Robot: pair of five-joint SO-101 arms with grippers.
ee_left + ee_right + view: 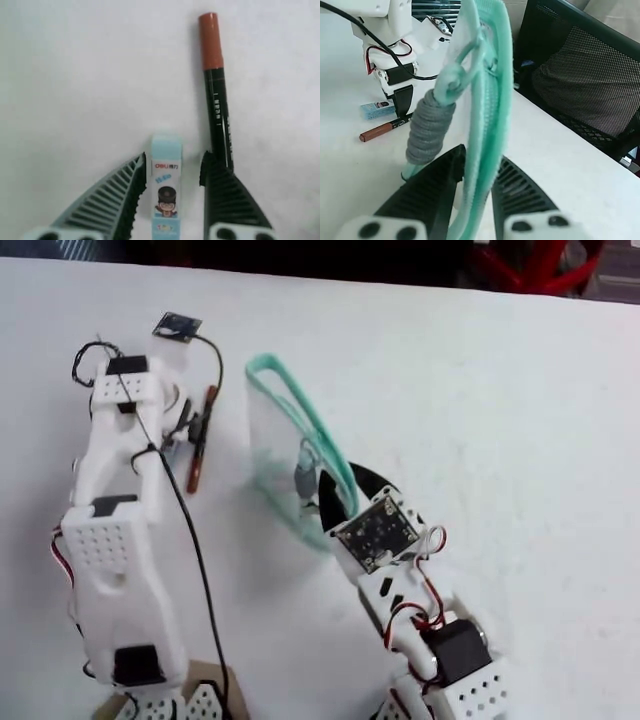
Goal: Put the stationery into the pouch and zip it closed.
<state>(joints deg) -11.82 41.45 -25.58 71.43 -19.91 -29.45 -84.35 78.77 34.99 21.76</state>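
Observation:
The see-through pouch with a mint green zipper edge stands on its side mid-table. My right gripper is shut on that zipper edge, just beside the grey-wrapped pull tab; in the high view this gripper is at the pouch's near end. My left gripper is open and low over the table, with a light blue eraser lying between its fingers. A black pen with a brown cap lies alongside one finger. From above, the pen is beside the left gripper.
A small dark board on a black cable lies behind the left arm. A black mesh chair stands past the table edge. White table stretches to the right of the pouch.

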